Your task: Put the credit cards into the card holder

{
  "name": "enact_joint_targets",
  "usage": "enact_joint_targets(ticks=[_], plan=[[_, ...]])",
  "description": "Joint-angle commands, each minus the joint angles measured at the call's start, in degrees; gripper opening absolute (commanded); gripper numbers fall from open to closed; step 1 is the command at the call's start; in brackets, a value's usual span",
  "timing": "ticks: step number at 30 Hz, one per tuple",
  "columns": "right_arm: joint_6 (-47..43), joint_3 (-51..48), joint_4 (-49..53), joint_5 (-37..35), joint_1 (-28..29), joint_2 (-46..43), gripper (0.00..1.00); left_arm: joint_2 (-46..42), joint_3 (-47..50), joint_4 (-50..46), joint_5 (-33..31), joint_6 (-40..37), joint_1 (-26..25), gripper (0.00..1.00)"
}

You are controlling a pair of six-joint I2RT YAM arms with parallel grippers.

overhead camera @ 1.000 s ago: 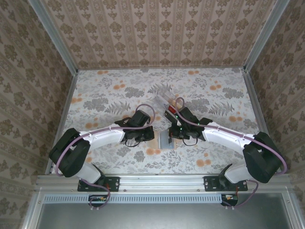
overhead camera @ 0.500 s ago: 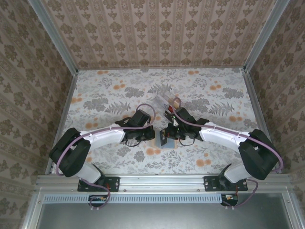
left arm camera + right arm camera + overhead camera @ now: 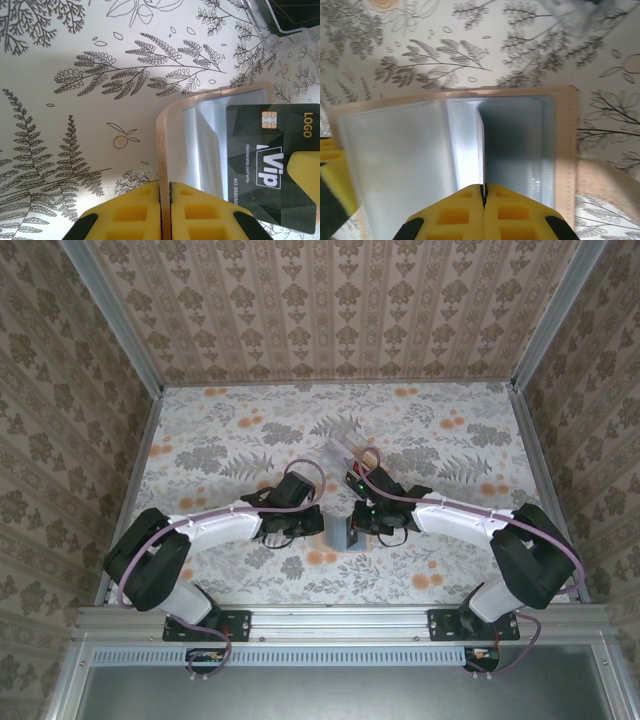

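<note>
- Top view: the left pincer (image 3: 312, 524) and the right pincer (image 3: 352, 523) meet near the middle of the flowered tabletop (image 3: 220, 440), both at the card holder (image 3: 345, 534). A clear tray (image 3: 343, 453) lies just behind them.
- Left wrist view: the left pincer (image 3: 165, 192) is clamped on the tan edge of the opened card holder (image 3: 161, 135). A black card (image 3: 260, 160) overlaps its shiny inner pocket.
- Right wrist view: the right pincer (image 3: 483, 192) is closed on the black card (image 3: 481, 145), seen edge-on over the open card holder (image 3: 566, 130).
</note>
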State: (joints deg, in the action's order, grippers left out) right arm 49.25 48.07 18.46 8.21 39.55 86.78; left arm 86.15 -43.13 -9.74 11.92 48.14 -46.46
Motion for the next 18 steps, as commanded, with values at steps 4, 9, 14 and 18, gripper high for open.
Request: enact_joint_targets(ticks=[4, 9, 14, 18], plan=[[-1.0, 0.8, 5.1, -4.7, 0.2, -1.8, 0.04, -1.4, 1.0, -0.4, -0.8, -0.9, 0.3, 0.10], [-0.7, 1.1, 3.1, -3.6, 0.4, -6.1, 0.05, -1.3, 0.8, -0.3, -0.7, -1.1, 0.2, 0.11], [-0.8, 0.4, -3.4, 1.4, 0.9, -9.6, 0.06, -1.2, 1.0, 0.2, -0.5, -1.0, 0.3, 0.11], [-0.8, 2.0, -6.0, 6.1, 1.9, -4.3, 0.06, -1.2, 1.1, 0.4, -0.6, -0.7, 0.2, 0.12]])
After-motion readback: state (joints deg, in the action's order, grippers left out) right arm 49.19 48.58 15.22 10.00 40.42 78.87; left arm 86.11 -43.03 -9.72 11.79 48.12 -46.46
